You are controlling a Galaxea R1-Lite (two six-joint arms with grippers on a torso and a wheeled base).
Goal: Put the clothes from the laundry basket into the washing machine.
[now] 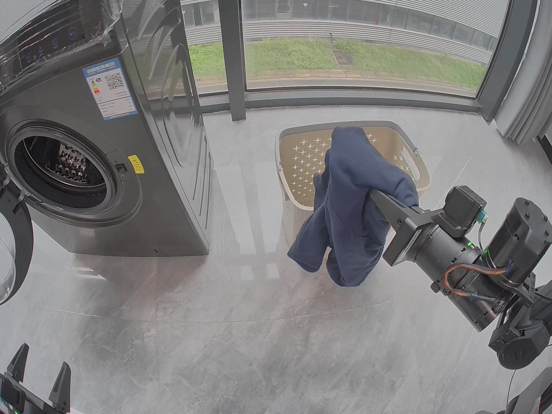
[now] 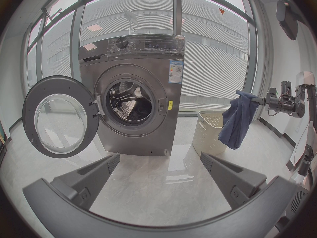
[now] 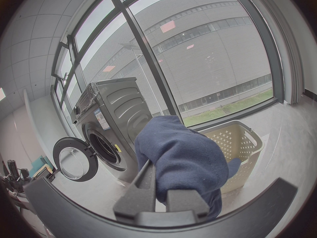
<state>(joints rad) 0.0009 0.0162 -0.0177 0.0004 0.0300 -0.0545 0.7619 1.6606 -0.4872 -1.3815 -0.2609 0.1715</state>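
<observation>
Navy garment (image 1: 345,202) pinched in my right hand (image 1: 376,196), draping below it; I'd carry it high toward the open washing machine (image 1: 63,168). Left hand (image 2: 158,156) wide.

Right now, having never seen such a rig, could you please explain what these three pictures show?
It is a two-armed robot. One picture looks down from its head; the other two look out from a camera on each wrist. Its right gripper is shut on a navy garment, which hangs off the floor beside the cream laundry basket. The left gripper is open and empty, facing the grey washing machine, whose round door is swung open.
</observation>
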